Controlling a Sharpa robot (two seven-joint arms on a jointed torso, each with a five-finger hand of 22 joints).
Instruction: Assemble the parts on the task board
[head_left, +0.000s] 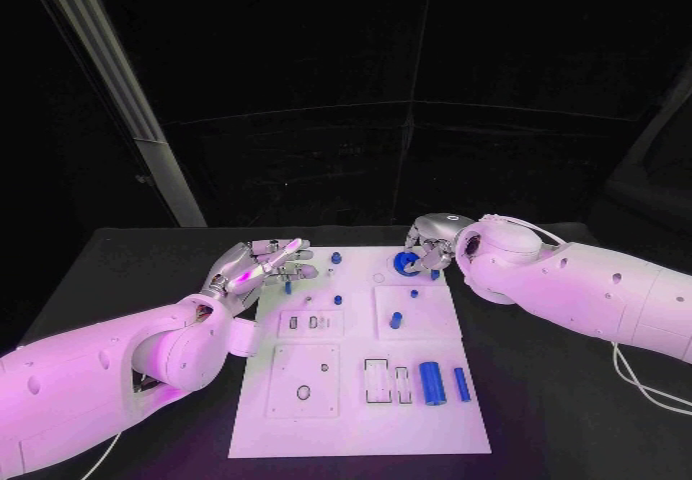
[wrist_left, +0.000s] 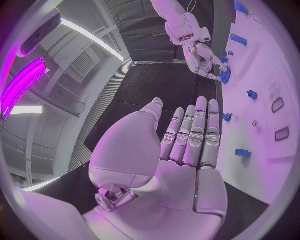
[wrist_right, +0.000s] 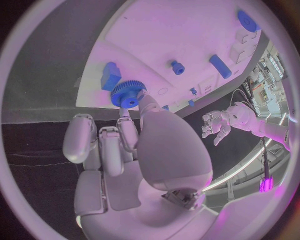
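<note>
Head view: black table (head_left: 144, 260) w/ white task board (head_left: 361, 400) in middle, long blue cylinder (head_left: 431, 382) and slimmer blue bar (head_left: 462, 384) lying near front right of board. Small blue parts (head_left: 394, 321) scattered on far half. Right hand (head_left: 428, 252) at far edge of board, pinching blue gear (wrist_right: 128, 93) betw. thumb and fingertips. Left hand (head_left: 264, 266) beside board's far left corner, fingers straight and together, holding nothing.

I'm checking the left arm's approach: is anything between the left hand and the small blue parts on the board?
Nothing visible stands in the way. The left hand is open, fingers straight, over the task board edge, with bare board between it and the nearest small blue parts. The right hand holds the blue gear farther off.
</note>
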